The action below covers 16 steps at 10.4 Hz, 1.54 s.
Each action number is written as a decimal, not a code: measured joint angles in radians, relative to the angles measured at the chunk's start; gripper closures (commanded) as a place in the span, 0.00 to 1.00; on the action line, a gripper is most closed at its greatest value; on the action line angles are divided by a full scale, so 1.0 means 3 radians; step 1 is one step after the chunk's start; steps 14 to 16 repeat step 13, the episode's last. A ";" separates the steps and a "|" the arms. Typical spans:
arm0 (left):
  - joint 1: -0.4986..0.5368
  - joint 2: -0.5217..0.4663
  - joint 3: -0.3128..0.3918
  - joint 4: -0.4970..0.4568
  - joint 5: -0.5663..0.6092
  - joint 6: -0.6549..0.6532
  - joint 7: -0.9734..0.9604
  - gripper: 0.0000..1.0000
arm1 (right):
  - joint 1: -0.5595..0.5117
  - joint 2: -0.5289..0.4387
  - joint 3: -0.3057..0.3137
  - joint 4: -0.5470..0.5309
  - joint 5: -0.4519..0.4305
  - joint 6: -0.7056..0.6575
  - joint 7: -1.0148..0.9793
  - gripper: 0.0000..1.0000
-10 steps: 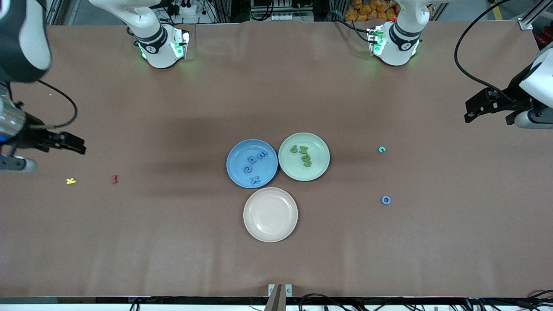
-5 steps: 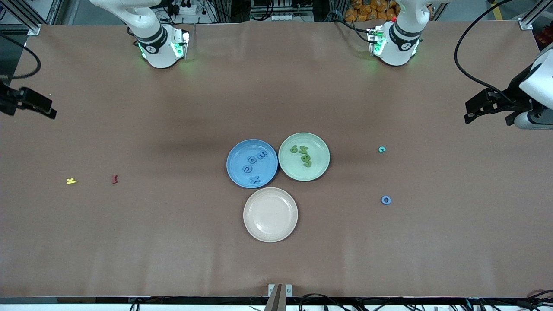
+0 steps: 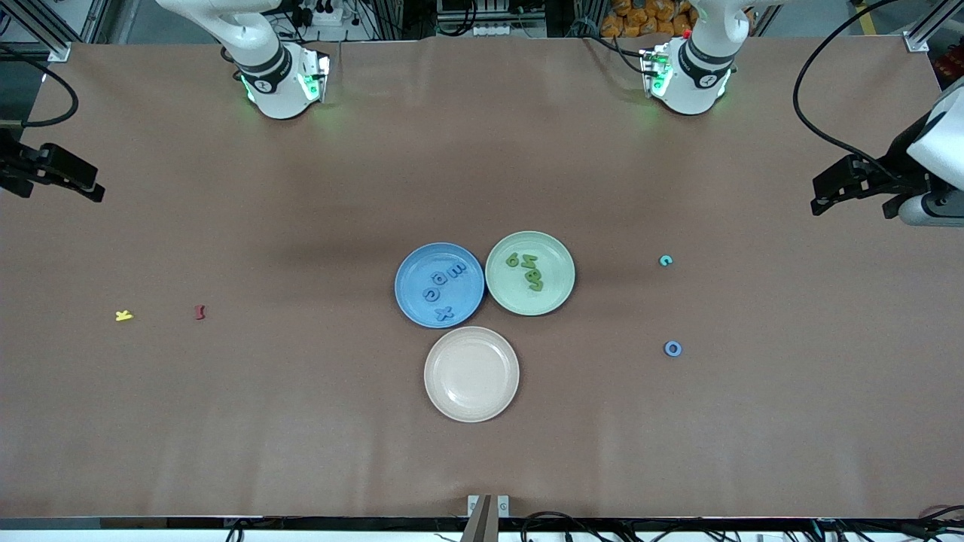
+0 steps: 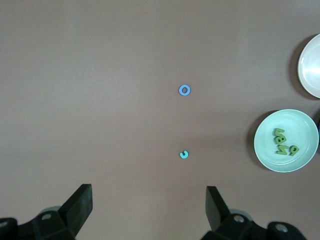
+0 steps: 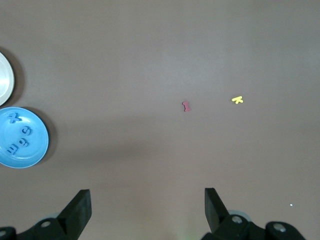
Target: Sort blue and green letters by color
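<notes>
Several blue letters (image 3: 444, 290) lie in the blue plate (image 3: 410, 280), and four green letters (image 3: 531, 271) lie in the pale green plate (image 3: 558, 284) beside it. A blue ring-shaped letter (image 3: 672, 348) and a small teal letter (image 3: 665, 261) lie loose on the table toward the left arm's end. My left gripper (image 3: 821, 194) hangs open and empty over that end of the table; its wrist view shows both loose letters (image 4: 184, 90) (image 4: 184, 154). Over the right arm's end, my right gripper (image 3: 94, 187) is open and empty too.
An empty beige plate (image 3: 471, 373) sits nearer the front camera than the two coloured plates. A yellow letter (image 3: 124, 316) and a dark red letter (image 3: 199, 312) lie toward the right arm's end. Black cables hang near both table ends.
The right arm has drawn back from above the yellow and red letters toward the edge of the table, still open. The left arm and the letters have not moved.
</notes>
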<state>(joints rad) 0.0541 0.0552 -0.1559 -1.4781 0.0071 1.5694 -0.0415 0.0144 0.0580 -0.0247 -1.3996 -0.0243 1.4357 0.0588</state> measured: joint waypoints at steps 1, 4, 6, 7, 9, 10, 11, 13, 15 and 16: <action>-0.0003 0.0000 -0.0001 0.0000 0.0000 0.0000 0.0000 0.00 | -0.0006 0.0001 -0.0003 -0.0010 0.0000 0.0024 0.0001 0.00; 0.0004 0.0000 0.0007 0.0000 0.0000 0.0000 0.0001 0.00 | -0.0066 0.0004 -0.0005 -0.0078 0.0000 0.0154 0.0005 0.00; 0.0012 -0.0001 0.0018 0.0004 0.0000 0.0000 0.0001 0.00 | -0.0090 0.0004 -0.0004 -0.0118 0.0000 0.0188 0.0005 0.00; 0.0012 -0.0002 0.0018 0.0004 0.0000 0.0000 0.0001 0.00 | -0.0094 0.0004 -0.0004 -0.0122 0.0000 0.0188 0.0005 0.00; 0.0008 -0.0003 0.0012 0.0006 0.0000 -0.0029 0.0001 0.00 | -0.0094 0.0004 0.0000 -0.0122 0.0000 0.0188 0.0005 0.00; 0.0007 -0.0004 0.0008 0.0018 0.0000 -0.0083 0.0001 0.00 | -0.0094 0.0004 0.0002 -0.0122 0.0000 0.0189 0.0005 0.00; 0.0007 -0.0006 0.0006 0.0043 0.0000 -0.0133 0.0001 0.00 | -0.0094 0.0004 0.0005 -0.0122 0.0000 0.0190 0.0005 0.00; 0.0004 -0.0012 0.0006 0.0092 0.0000 -0.0218 0.0001 0.00 | -0.0094 0.0004 0.0011 -0.0122 0.0000 0.0190 0.0005 0.00; 0.0004 -0.0012 0.0006 0.0092 0.0000 -0.0218 0.0001 0.00 | -0.0094 0.0004 0.0011 -0.0122 0.0000 0.0190 0.0005 0.00; 0.0004 -0.0012 0.0006 0.0092 0.0000 -0.0218 0.0001 0.00 | -0.0094 0.0004 0.0011 -0.0122 0.0000 0.0190 0.0005 0.00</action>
